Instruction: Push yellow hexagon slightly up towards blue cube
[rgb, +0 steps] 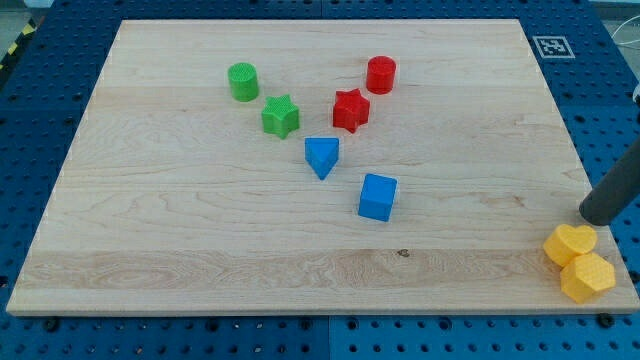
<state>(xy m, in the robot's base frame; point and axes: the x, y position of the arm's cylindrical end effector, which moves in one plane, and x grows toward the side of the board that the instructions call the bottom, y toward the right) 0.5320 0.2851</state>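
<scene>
The yellow hexagon (588, 277) lies at the board's bottom right corner, touching a second yellow block (569, 243) of unclear shape just above and left of it. The blue cube (378, 197) sits near the board's middle, well to the left of the hexagon and a little higher. My tip (592, 217) is at the view's right edge, just above and right of the upper yellow block, very close to it, and above the hexagon. The rod rises from the tip toward the upper right.
A blue triangle (321, 156) lies up and left of the cube. A red star (350, 110) and a red cylinder (381, 75) sit above it. A green star (281, 116) and a green cylinder (243, 81) are further left. The board's right edge (585, 190) runs beside my tip.
</scene>
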